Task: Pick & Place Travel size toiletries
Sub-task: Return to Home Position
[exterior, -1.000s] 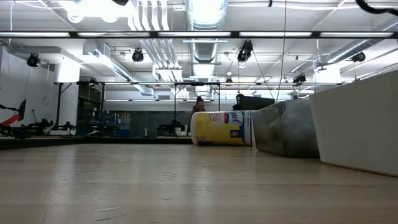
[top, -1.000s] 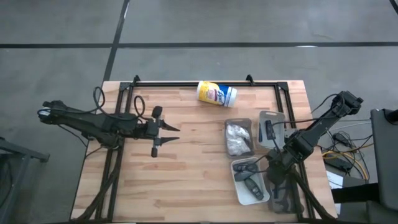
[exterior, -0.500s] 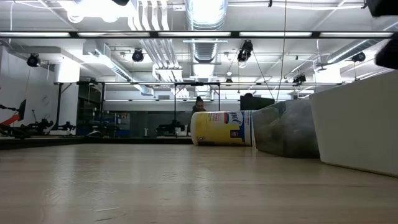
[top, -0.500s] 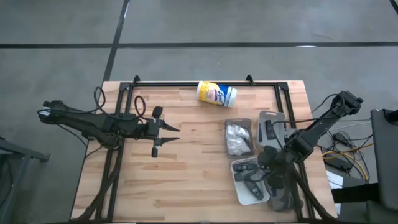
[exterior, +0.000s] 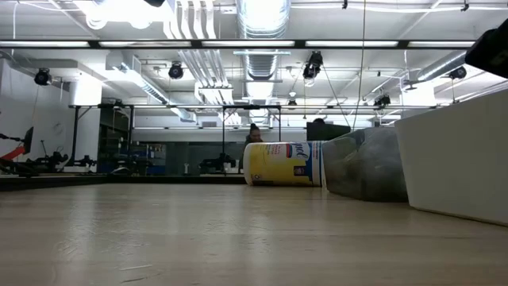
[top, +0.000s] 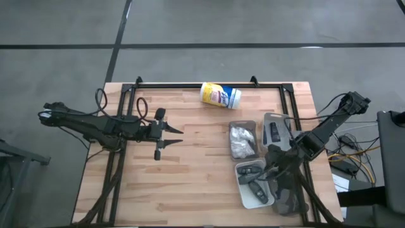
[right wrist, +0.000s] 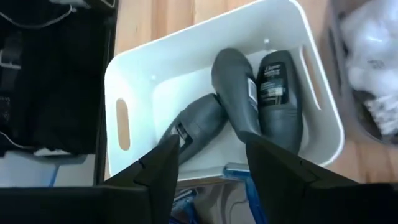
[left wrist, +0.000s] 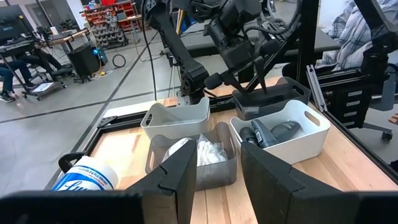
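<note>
Three dark grey tubes with pale labels point(right wrist: 233, 93) lie inside a white tray point(right wrist: 124, 74) near the table's near right corner point(top: 254, 185). My right gripper point(right wrist: 214, 180) hovers open above that tray point(top: 272, 171), with nothing between its fingers. White crinkly packets point(top: 240, 138) fill a grey tray beside it, and they also show in the left wrist view point(left wrist: 208, 152). Slim black sticks point(top: 274, 132) lie in a third tray toward the right edge. My left gripper point(top: 168, 136) waits open over the table's left middle, its fingers point(left wrist: 180, 174) pointing toward the trays.
A yellow-and-white canister point(top: 220, 95) lies on its side near the far edge point(exterior: 284, 163). Four trays crowd the right half of the table; bare wood lies in the middle and at the left. Black frame rails run along the far edge and both sides.
My right arm has shifted slightly above the tray of tubes and now reaches further down into the low view's top right corner. The tubes, packets and trays have stayed put.
</note>
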Controlling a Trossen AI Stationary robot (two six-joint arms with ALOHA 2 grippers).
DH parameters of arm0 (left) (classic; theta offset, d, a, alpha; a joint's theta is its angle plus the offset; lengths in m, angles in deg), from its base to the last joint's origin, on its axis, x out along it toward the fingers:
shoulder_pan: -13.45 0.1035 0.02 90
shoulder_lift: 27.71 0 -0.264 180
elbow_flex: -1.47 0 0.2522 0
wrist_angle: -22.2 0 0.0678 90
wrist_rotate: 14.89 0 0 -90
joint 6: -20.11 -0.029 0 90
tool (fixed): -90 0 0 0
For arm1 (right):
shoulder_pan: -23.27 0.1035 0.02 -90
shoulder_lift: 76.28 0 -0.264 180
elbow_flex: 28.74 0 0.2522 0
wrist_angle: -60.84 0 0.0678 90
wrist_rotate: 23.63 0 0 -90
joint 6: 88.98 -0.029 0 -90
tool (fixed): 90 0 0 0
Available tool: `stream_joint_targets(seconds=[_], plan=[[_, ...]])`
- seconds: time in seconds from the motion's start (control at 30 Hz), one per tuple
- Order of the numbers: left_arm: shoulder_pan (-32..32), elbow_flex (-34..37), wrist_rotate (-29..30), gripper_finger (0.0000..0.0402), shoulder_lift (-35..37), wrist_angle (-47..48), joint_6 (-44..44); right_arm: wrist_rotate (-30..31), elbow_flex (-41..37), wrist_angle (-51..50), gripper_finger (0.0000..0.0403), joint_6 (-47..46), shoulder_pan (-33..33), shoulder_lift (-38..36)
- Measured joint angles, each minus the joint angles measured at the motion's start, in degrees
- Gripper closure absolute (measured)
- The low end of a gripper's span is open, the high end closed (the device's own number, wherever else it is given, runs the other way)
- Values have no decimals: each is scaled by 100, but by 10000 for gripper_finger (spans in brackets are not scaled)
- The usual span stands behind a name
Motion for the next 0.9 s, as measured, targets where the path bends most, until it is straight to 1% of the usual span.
stream_joint_targets(seconds=[0.13, 0.23, 0.33, 0.43, 0.53, 0.73, 0.83, 0.9], plan=[[0, 0, -2, 271, 0, -1, 51, 19, 0, -79, 231, -67, -7, -250], [0, 0, -2, 270, 0, -1, 87, 165, 2, -45, 237, 149, -4, -394], [0, 0, -1, 271, 0, -1, 82, 404, 4, 30, 242, 307, -2, -499], [0, 0, 0, 270, 0, -1, 42, 915, 4, 357, 247, 539, -2, -552], [0, 0, -23, 271, 0, -1, 85, 1421, 5, 761, 253, 934, -2, -565], [2, 17, -166, 271, 187, 187, 60, 2337, 9, 1557, 269, 2071, -26, -568], [2, 161, -451, 271, 434, 182, 103, 2344, 7, 1823, 279, 2511, -132, -571], [2, 287, -647, 270, 609, 162, 149, 2338, -4, 1939, 285, 2632, -190, -567]])
